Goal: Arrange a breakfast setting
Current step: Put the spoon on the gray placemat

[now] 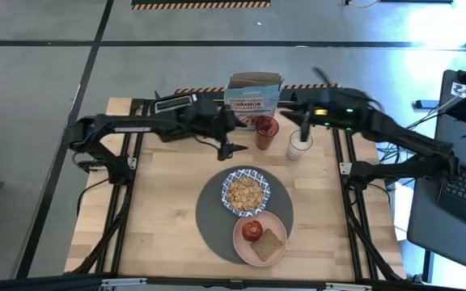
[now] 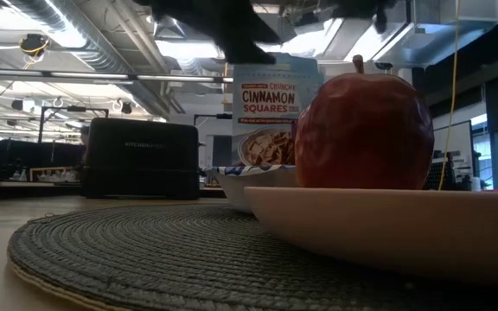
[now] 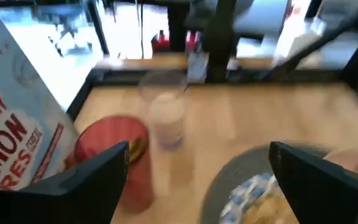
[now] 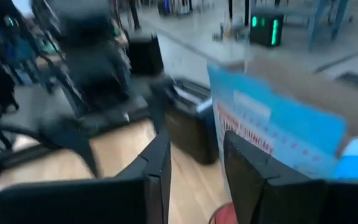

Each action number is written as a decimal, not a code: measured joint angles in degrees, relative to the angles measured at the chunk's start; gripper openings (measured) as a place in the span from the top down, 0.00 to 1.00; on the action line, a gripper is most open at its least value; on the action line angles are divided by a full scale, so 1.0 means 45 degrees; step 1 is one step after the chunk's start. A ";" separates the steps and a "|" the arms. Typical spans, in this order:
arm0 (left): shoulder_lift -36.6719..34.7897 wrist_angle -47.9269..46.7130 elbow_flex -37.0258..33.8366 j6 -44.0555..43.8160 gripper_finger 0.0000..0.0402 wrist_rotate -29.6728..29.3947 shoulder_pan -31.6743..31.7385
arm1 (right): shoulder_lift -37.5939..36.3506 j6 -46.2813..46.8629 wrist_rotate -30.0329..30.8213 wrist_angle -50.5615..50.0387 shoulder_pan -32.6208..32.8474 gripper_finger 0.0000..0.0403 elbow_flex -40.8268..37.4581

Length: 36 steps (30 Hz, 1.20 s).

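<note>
While both arms are reaching in over the far edge of the table (image 1: 168, 218), the breakfast setting is sitting around its middle: a round dark-grey mat (image 1: 213, 212) is carrying the blue-and-white bowl (image 1: 246, 192) of cereal, and the salmon-pink plate (image 1: 260, 237) is overlapping the mat's near edge with an apple (image 1: 252, 230) and a slice of toast (image 1: 269, 245) on it. Close to the far edge, the red tumbler (image 1: 266, 131) and the milk glass (image 1: 298, 146) are standing side by side, just in front of the cereal box (image 1: 253, 97).

From above, the left gripper (image 1: 235, 149) is hovering just beside the tumbler, toward the table's left edge; its wrist camera is showing its fingers (image 3: 82, 180) spread wide with nothing between them, and something gold, possibly the spoon (image 3: 137, 147), is showing inside the tumbler, though blur is making that hard to confirm. The right gripper (image 1: 305, 124) is hanging right over the milk glass; its wrist view is showing its fingers (image 4: 157, 163) standing slightly apart, gripping nothing, with the cereal box beyond them.

The low view is showing a dark toaster (image 2: 141, 158) behind the mat, with the apple looming large on the plate's rim.
</note>
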 joint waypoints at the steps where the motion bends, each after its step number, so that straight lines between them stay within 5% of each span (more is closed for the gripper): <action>1: 0.0455 -0.0594 0.0541 0.0380 0.08 -0.0031 0.0108 | -0.0365 0.0090 0.0087 -0.0005 0.0000 0.75 0.0000; 9: 0.3852 -0.4015 0.5075 0.1187 0.19 0.1501 0.1265 | -0.2400 0.0244 0.0349 -0.0324 0.0000 0.77 0.0000; 14: 0.5205 -0.5167 0.6630 0.1199 0.28 0.2557 0.1700 | -0.2717 0.0239 0.0471 -0.1052 0.0000 0.77 0.0000; 36: 0.7040 -0.4825 0.7069 -0.0090 0.40 0.2014 0.1416 | -0.2590 -0.0300 -0.0029 -0.2462 0.0000 0.77 -0.0005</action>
